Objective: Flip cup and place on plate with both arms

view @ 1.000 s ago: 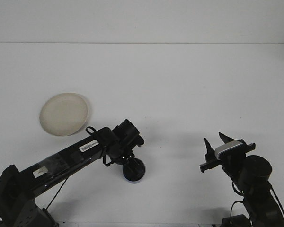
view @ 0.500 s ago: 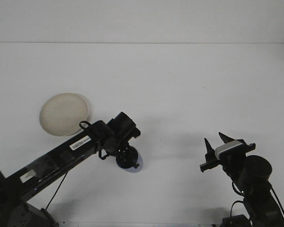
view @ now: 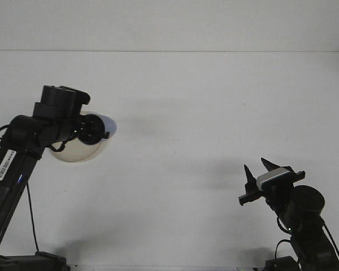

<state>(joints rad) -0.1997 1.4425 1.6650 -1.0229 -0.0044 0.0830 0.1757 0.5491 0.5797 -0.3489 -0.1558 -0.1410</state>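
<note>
Front view: cup point(view: 104, 125) now over plate point(view: 73, 153).

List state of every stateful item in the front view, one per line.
cup: held by the left gripper, lifted off the table, lying sideways with its mouth facing right, over the plate
plate: flat on the table, nothing resting on it, mostly hidden behind the left arm
left gripper: shut on the cup
right gripper: jaws open, holding nothing, idle at lower right
</note>
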